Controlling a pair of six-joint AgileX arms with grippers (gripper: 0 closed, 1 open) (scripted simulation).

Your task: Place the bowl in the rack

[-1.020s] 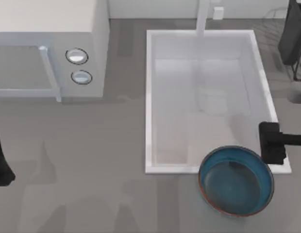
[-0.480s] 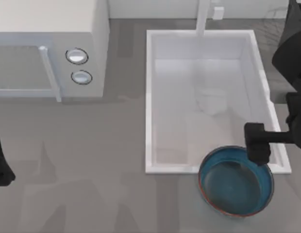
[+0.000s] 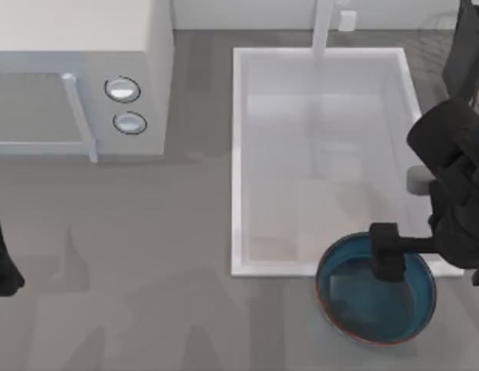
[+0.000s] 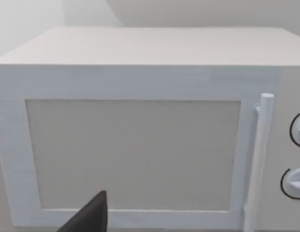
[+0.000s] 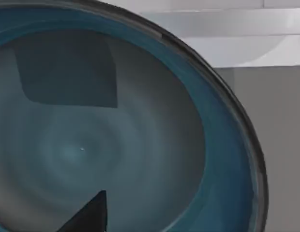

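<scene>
The teal-blue bowl (image 3: 363, 309) with a reddish-brown rim stands upright on the counter, against the front right corner of the white sink (image 3: 238, 154). My right gripper (image 3: 385, 251) hangs over the bowl's far edge, just inside its rim. In the right wrist view the bowl's glossy inside (image 5: 140, 145) lies close below, with the gripper's shadow on it. Thin dark wires of the rack (image 3: 434, 27) show faintly at the back right corner, partly hidden by the right arm. My left gripper (image 3: 1, 267) is parked at the table's left edge.
A white microwave (image 3: 77, 46) stands at the back left, and its door (image 4: 135, 154) faces the left wrist camera. A white faucet (image 3: 323, 27) rises behind the sink. Bare grey counter runs along the front and the middle left.
My right gripper has moved left and toward the front, from over the sink's right rim beside the bowl to over the bowl's far edge. The bowl and left arm have not moved.
</scene>
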